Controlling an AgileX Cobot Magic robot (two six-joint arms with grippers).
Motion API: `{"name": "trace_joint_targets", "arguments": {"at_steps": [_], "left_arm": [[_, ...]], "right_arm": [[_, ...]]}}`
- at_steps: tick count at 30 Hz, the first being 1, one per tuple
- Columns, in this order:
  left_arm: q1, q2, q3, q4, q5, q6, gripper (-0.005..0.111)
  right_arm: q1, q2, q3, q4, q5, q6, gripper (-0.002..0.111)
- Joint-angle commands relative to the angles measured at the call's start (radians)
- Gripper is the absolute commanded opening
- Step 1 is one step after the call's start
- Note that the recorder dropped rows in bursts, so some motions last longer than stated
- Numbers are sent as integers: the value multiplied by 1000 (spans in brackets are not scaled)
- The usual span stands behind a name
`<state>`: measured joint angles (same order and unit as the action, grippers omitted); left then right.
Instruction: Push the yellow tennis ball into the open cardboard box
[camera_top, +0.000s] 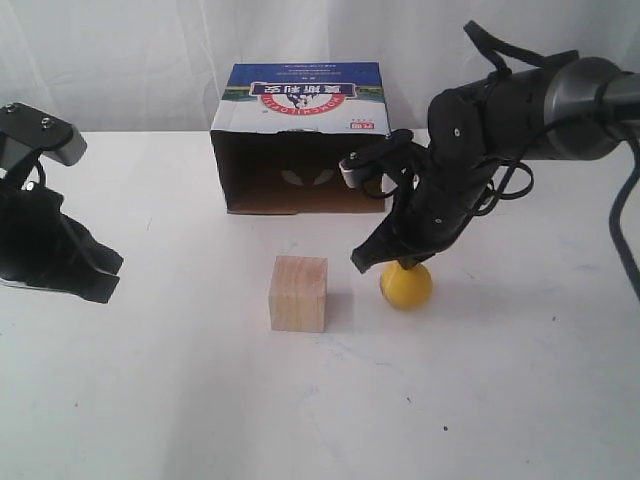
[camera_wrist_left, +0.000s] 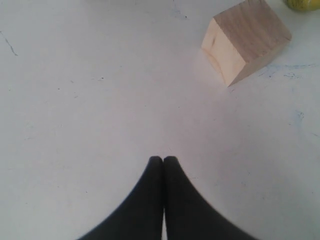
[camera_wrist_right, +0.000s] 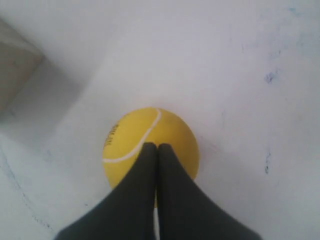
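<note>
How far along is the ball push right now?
Approach looks done: the shut right end effector sits at the yellow tennis ball, apparently touching. The push itself is all left: the ball lies beside the wooden cube, outside the open cardboard box.

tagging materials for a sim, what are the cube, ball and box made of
Pale square cube: apparently bare light wood, matte, with visible grain. Small yellow ball: matte felt or rubber, cannot tell which, with a pale curved seam. Open brown box: cardboard, dull brown walls, with a printed blue top panel.
</note>
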<state>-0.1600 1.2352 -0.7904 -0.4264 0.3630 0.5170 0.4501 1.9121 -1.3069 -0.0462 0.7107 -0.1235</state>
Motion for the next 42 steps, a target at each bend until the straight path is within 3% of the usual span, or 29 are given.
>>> {"name": "trace_joint_targets", "arguments": {"at_steps": [1, 6, 10, 15, 20, 29, 32, 42], "left_arm": [[-4, 0, -7, -9, 4, 6, 0], [-4, 0, -7, -9, 4, 6, 0], [-4, 0, -7, -9, 6, 6, 0], [-4, 0, -7, -4, 11, 6, 0], [-4, 0, -7, -4, 1, 6, 0], [-4, 0, -7, -4, 1, 8, 0], [-4, 0, -7, 0, 1, 7, 0], [-4, 0, -7, 0, -1, 7, 0]], "right_arm": [[-1, 35, -28, 9, -2, -31, 0], [-1, 35, -148, 9, -46, -53, 0], [-1, 29, -276, 9, 68, -53, 0], [-42, -49, -174, -38, 163, -25, 0], [-93, -66, -35, -62, 109, -28, 0], [-99, 58, -32, 33, 33, -84, 0], [-53, 61, -82, 46, 16, -91, 0], [-51, 193, -348, 56, 43, -93, 0]]}}
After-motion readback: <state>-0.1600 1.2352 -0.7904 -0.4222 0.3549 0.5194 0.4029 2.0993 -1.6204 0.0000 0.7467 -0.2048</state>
